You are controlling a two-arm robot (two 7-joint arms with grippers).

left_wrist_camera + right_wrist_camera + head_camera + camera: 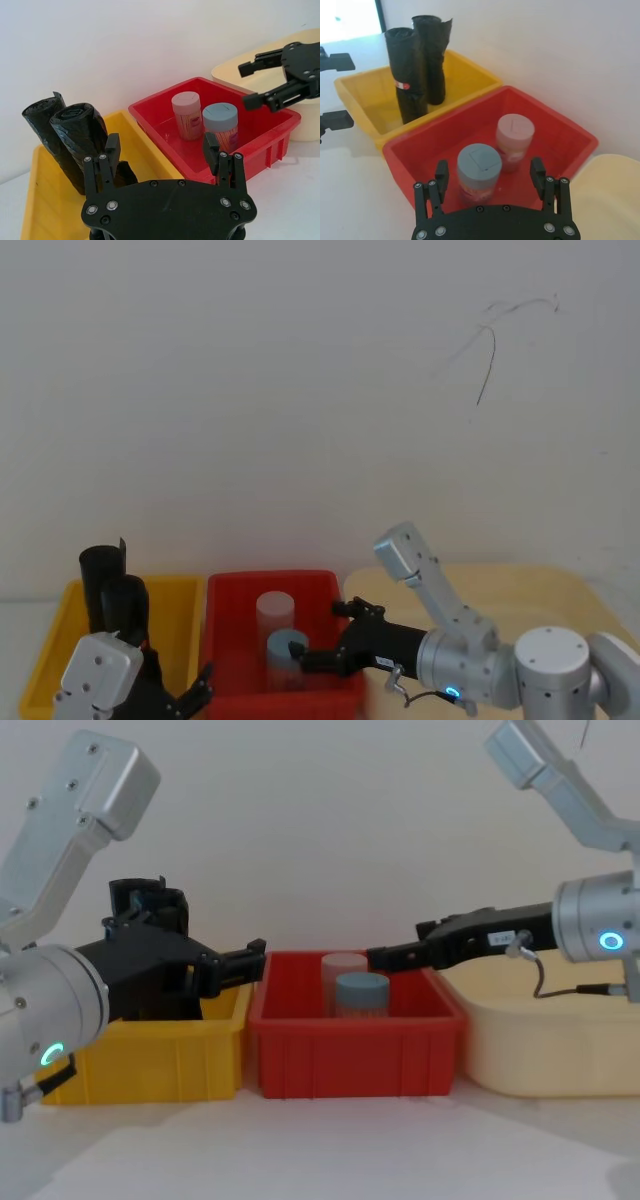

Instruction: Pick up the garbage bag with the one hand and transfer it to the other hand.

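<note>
Right wrist view: the garbage bag (406, 75) stands upright in yellow bin (470, 75), red label band showing. In chest view the one hand (161, 147) hides it. Both sets of fingers are spread wide and empty. The other hand (489, 172) hovers over red bin (560, 125).

No word, number or brand can be read anywhere. The garbage bag (407, 65), standing in the yellow bin (465, 75), wears a narrow red-and-white label band (401, 85), its print too small to make out. Right of centre in the chest view, a white sticker (497, 937) on the black wrist section of the right arm (590, 935) carries dark marks, illegible. The two jars (186, 115) (220, 122) in the red bin (260, 145) have striped wraps, no legible lettering.
</note>
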